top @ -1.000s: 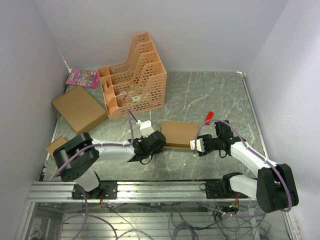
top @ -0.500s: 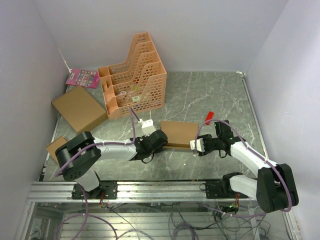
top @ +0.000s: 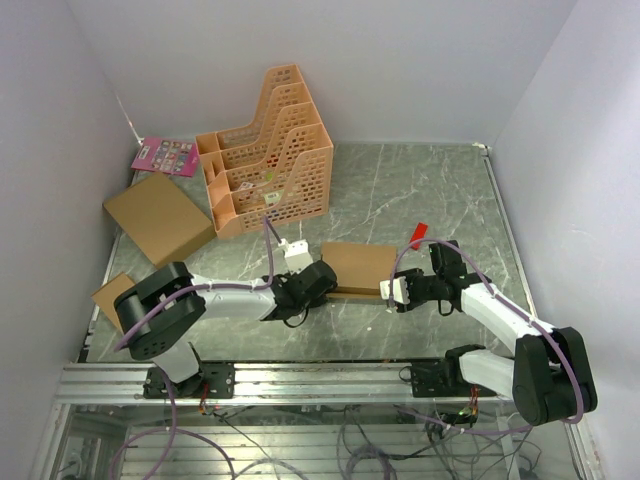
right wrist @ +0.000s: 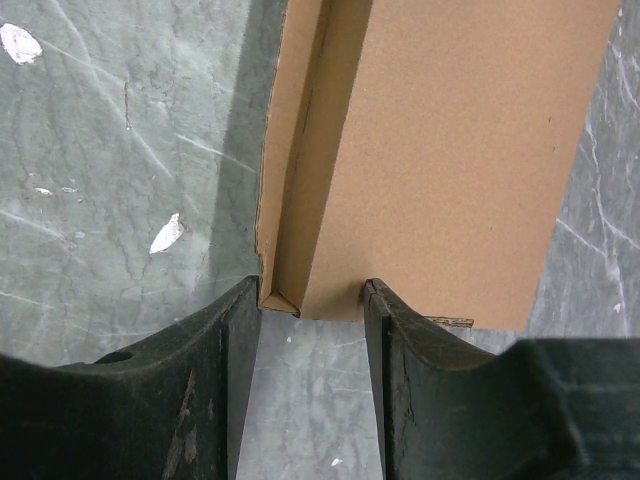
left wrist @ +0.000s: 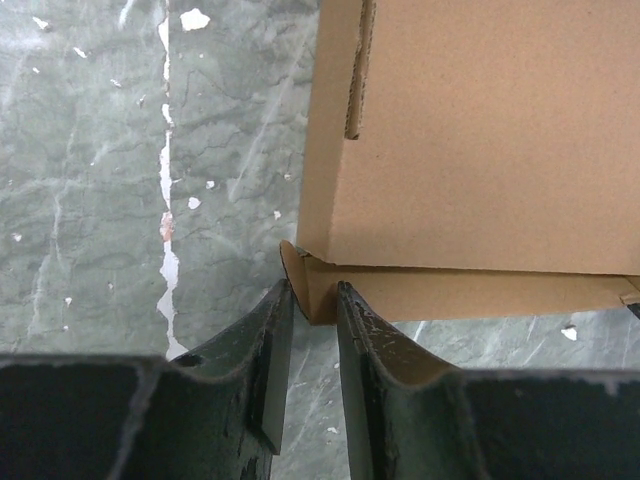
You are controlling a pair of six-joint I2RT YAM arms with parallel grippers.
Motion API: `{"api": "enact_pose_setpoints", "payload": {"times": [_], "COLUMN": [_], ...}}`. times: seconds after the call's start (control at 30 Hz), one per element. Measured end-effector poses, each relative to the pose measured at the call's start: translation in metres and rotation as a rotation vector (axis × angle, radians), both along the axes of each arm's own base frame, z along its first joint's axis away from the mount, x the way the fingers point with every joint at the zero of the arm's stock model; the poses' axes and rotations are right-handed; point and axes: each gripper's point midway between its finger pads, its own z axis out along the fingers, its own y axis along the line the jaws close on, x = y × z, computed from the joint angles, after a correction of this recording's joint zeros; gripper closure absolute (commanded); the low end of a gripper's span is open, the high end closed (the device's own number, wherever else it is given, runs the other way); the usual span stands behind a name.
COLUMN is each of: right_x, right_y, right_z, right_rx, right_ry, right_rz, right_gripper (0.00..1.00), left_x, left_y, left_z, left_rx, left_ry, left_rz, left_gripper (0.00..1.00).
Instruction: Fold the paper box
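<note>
The paper box (top: 360,266) lies folded as a shallow brown rectangle on the marble table between my two arms. My left gripper (top: 326,287) is at its near-left corner. In the left wrist view the jaws stand narrowly apart and the box corner (left wrist: 312,292) sits between the fingertips (left wrist: 280,310). My right gripper (top: 386,291) is at the box's near-right end. In the right wrist view its jaws stand wider, with the box's side wall (right wrist: 295,220) between the tips.
An orange plastic file rack (top: 268,150) stands at the back left. A larger flat cardboard box (top: 158,215) and a smaller one (top: 110,292) lie at the left edge. A pink card (top: 165,155) and a small red object (top: 418,234) are nearby.
My left gripper has closed a little further around the box corner. The right arm and the box have hardly moved.
</note>
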Motion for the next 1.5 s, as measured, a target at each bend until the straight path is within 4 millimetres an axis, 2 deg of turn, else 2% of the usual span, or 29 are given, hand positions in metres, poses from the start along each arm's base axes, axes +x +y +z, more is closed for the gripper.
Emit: {"api": "enact_pose_setpoints", "payload": {"times": [1.5], "right_x": [0.0082], "right_y": [0.0055], "right_z": [-0.0017], "right_rx": [-0.021], "right_ry": [-0.01], "right_rz": [-0.005], "right_gripper": [0.56], "left_x": [-0.0101], "left_y": [-0.0032], "left_z": [-0.0038], "left_rx": [0.13], "left_ry": [-0.016], "left_rz": [-0.034], "left_gripper": [0.7]}}
